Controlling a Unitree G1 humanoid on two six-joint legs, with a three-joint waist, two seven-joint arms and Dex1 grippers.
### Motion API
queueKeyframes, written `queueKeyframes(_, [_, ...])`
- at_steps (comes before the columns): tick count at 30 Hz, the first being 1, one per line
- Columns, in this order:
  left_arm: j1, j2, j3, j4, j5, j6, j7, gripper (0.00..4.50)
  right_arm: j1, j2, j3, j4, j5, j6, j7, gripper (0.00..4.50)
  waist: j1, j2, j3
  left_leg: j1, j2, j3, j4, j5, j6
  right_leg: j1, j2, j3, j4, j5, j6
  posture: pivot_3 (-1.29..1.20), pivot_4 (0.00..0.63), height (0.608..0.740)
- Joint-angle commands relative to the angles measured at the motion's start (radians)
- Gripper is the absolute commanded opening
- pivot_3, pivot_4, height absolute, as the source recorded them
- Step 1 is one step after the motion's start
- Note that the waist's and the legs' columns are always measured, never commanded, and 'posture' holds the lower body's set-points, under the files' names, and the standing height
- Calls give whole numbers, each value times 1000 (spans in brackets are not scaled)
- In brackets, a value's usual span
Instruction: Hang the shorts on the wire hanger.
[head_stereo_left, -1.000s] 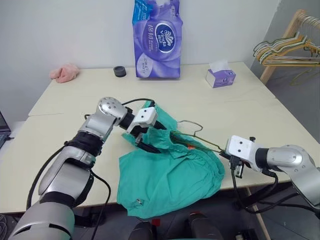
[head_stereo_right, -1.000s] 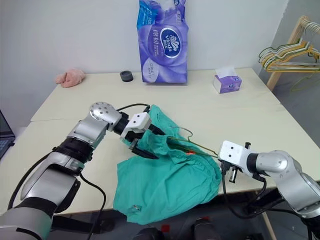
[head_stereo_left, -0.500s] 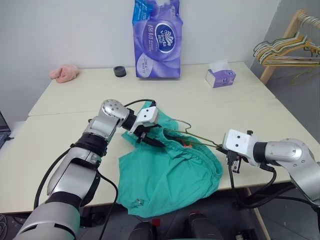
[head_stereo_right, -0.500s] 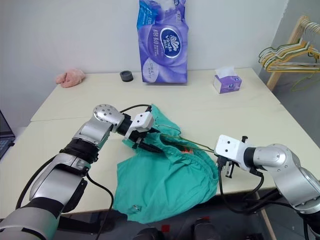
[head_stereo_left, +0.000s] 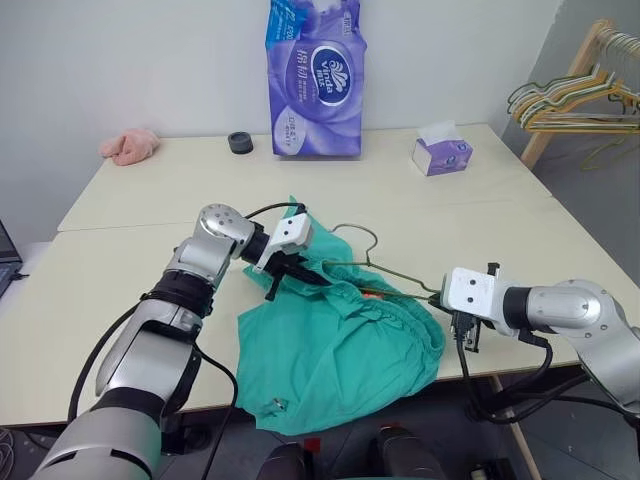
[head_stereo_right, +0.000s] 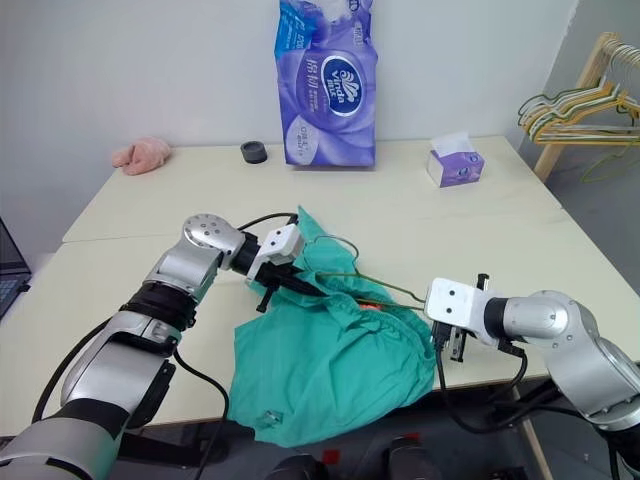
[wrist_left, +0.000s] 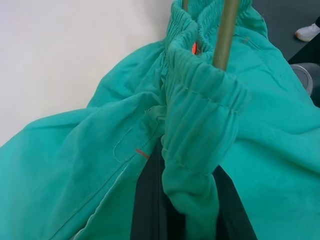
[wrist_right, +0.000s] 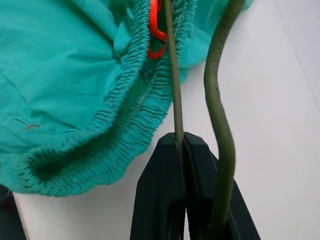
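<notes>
A: Where do the shorts (head_stereo_left: 335, 345) lie, taking the tissue box (head_stereo_left: 441, 155) as the mark?

B: Well nearer the robot than the tissue box, on the front part of the table (head_stereo_left: 130, 230), with their lower hem hanging over the near edge. The wire hanger (head_stereo_left: 385, 272) runs across their top, its hook rising clear of the cloth on the side toward the tissue box.

A: And the tools?

B: The left gripper (head_stereo_left: 290, 270) has its fingers (wrist_left: 150, 210) pressed together on a fold of the gathered waistband, as the left wrist view shows. The right gripper (wrist_right: 182, 145) is closed tight on a thin run of the hanger's wire, at the hanger's end nearest the table's front right corner; a second, thicker-looking run of wire passes just beside those fingers.

A: So the step in hand is what?

B: Likely drawing the waistband along the wire so the shorts sit on the frame. One run of wire already passes inside the elastic opening.

A: How should it be done well?

B: The right arm ought to hold the hanger steady and slightly raised, while the left pulls the waistband along it in a smooth line. The pinch holds only a small fold, so a sharp tug could slip it free or drag the wire out of the right grip.
</notes>
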Motion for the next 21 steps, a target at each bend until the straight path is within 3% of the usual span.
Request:
queueKeyframes(1, [-8,-9,15,-24,11,-19,0,0,-7,-12,-43,-15,-3,-51,10,1034,0,0,0,0,0,0,0,0,0,0,0,0,0,0,0,-213,62,740])
queueKeyframes(11, [-17,-13,30,5,39,-57,27,0,253,-127,-312,55,37,-80,70,4441,4,0,0,0,-1,0,1,0,0,1,0,0,0,0,0,-206,61,740])
queueKeyframes(15, [-24,-20,42,15,38,-59,47,0,445,36,-602,58,250,104,94,4478,7,-2,0,0,0,-1,0,0,0,1,0,-1,1,0,0,-207,64,740])
queueKeyframes(18, [-31,-23,49,23,38,-58,50,0,521,157,-633,-52,351,202,41,4478,6,-1,-1,1,0,-1,0,0,0,1,0,-1,3,1,-2,-210,66,740])
queueKeyframes(21, [-39,-23,54,33,40,-60,53,0,564,280,-579,-142,409,290,-60,4478,1,0,-1,2,1,-1,0,0,0,1,0,0,4,0,0,-208,68,740])
